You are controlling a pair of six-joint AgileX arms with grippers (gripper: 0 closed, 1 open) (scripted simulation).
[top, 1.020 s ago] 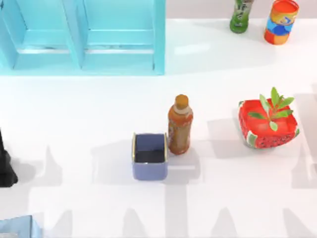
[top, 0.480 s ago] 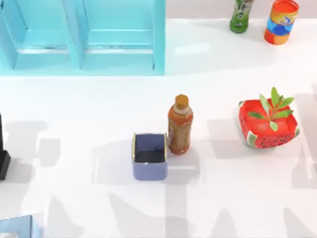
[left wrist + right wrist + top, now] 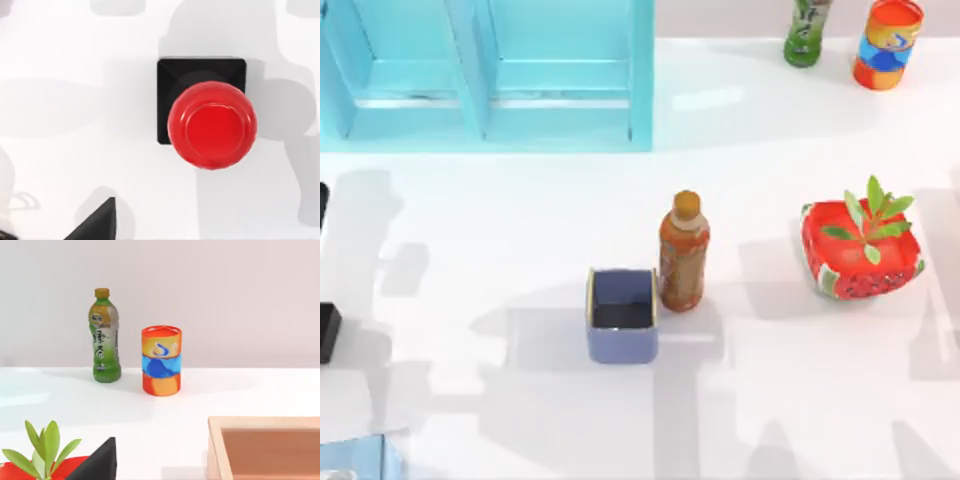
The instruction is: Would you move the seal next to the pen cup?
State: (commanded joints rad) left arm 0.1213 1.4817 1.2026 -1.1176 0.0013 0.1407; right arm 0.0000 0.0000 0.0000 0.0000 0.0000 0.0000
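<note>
- Pen cup [image 3: 622, 314]: periwinkle square cup near table centre, pale rim, dark inside; contents can't be made out.
- Amber bottle [image 3: 683, 253] upright, touching or just beside the cup's right side.
- Watermelon plant pot [image 3: 861, 255] to the right holds a green sprig [image 3: 873, 220].
- Green bottle [image 3: 105, 335] and orange-blue can [image 3: 161, 360] stand side by side at the far edge; open wooden box [image 3: 265, 447] cut off in the right wrist view.
- Turquoise shelf [image 3: 490, 75] far left.
- Seal [image 3: 210, 117]: black square base, glossy red round knob, upright on the table directly under the left wrist camera.
- Left arm [image 3: 326, 325] cut off at the table's left edge; fingers open or closed, can't tell.
- Right gripper: just a dark tip [image 3: 97, 465]; can't tell either.
</note>
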